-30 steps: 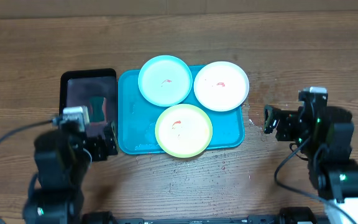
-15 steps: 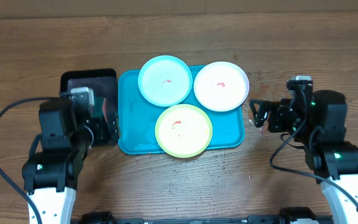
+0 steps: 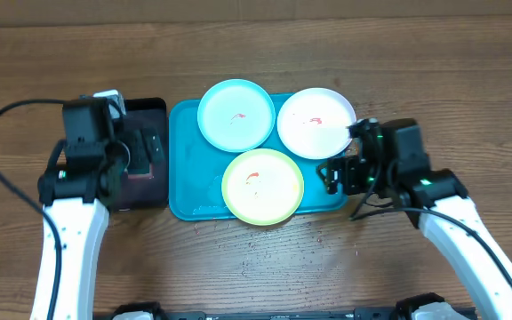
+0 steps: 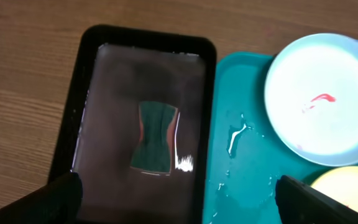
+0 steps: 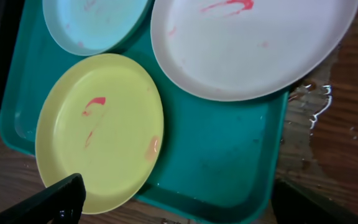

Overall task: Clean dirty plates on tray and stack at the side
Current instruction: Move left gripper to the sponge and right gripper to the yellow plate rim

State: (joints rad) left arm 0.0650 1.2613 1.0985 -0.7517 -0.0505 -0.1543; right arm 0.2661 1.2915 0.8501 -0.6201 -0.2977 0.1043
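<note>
I see open bench (image 3: 256, 53) beyond the tray (image 3: 188, 178) and before it. Three plates (image 3: 262, 187) fill most of it; the black tray (image 3: 140, 191) hugs its left side, my right gripper (image 3: 345, 153) overhangs its right edge.

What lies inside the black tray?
A green sponge lies in the black tray, seemingly under shallow water. The tray floor beneath the sponge is covered.

White arm links (image 3: 71, 233), black joints (image 3: 87, 133), black cables (image 3: 25, 102)
</note>
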